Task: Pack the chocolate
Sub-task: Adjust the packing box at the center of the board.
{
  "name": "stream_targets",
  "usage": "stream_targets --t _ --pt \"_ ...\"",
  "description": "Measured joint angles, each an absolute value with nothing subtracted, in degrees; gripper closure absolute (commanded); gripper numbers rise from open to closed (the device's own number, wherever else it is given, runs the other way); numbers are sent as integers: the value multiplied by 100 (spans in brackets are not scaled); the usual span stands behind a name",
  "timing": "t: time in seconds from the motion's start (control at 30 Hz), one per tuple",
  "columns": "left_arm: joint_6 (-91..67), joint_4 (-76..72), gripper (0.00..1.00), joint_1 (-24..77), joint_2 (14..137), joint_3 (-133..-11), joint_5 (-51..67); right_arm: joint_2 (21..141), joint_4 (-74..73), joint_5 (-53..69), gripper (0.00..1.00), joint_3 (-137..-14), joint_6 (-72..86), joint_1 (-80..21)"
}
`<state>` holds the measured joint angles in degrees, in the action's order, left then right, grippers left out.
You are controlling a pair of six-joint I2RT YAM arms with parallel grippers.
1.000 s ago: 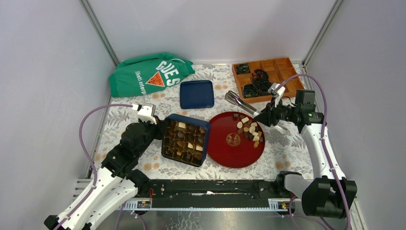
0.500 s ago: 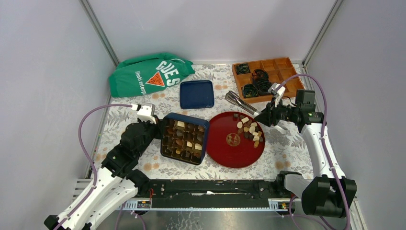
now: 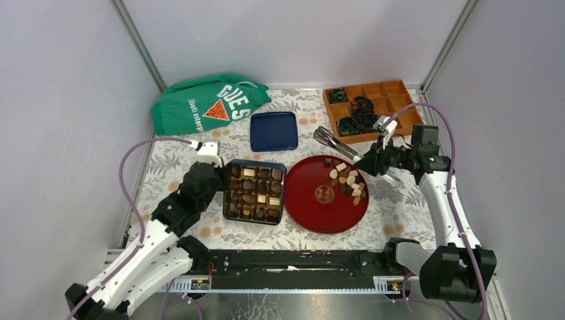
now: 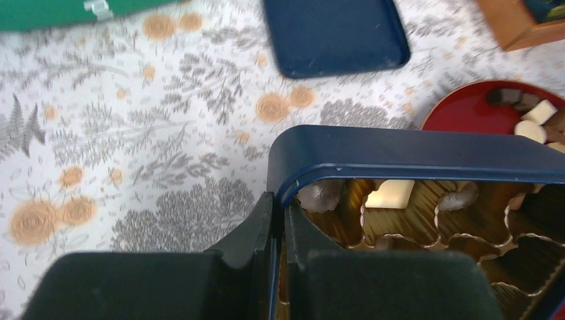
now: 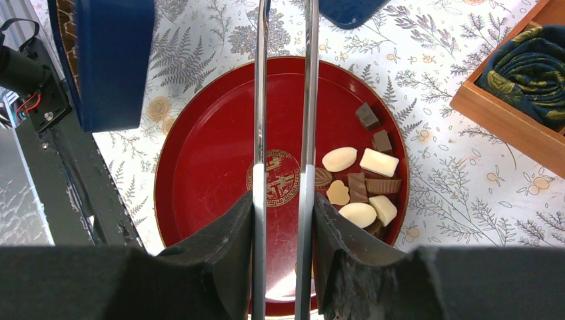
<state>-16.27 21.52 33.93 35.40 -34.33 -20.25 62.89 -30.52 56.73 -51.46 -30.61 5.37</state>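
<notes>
Top external view is showing the left gripper clamping the left wall of a dark blue box, which is being held up left of centre over the floral tablecloth. Left wrist view is showing the grip close up. The two black fingers are pinching the thin blue wall near the box's rounded corner, one finger outside and one inside. Some of the chocolate is lying in the box's gold-lined cells, with dark, mid brown and cream pieces mixed. One cream block is resting in a cell by the upper wall.

More chocolate is lying in a loose cluster on the upper right part of the red plate, which is sitting just right of the box. The right gripper is gripping a pair of metal tongs that are reaching toward the upper left, past the plate's rim. Right wrist view is showing its fingers pressing on the outsides of the tongs' two arms. The arms are running parallel and slightly apart over the plate, with the cluster lying to their right.

A blue lid is lying above the box. A green bag is resting in the upper left, and an orange tray holding rolled-up dark cloth is sitting in the upper right.
</notes>
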Motion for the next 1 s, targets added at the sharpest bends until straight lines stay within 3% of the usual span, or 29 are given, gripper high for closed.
stream_targets --t 0.13,0.4,0.57,0.7,0.9,1.0 --pt "-1994 2547 100 3070 4456 -3789 -2034 6289 -3052 5673 62 -5146 -3061 543" --pt "-2506 2836 100 1273 5964 -3942 -1118 6289 -3059 5693 62 -5146 -3081 569" --pt "-2596 2829 100 1166 6598 -4082 -720 6289 -3103 5717 62 -5146 -3103 569" --pt "-2604 2799 75 1111 6919 -4167 -464 6289 -3107 5756 62 -5146 -3105 569" --pt "-2639 2744 56 1002 7081 -4230 -126 6289 -3144 5804 62 -5146 -3105 569" --pt "-2624 2705 41 985 7050 -4270 -54 6287 -3146 5804 62 -5146 -3105 572"
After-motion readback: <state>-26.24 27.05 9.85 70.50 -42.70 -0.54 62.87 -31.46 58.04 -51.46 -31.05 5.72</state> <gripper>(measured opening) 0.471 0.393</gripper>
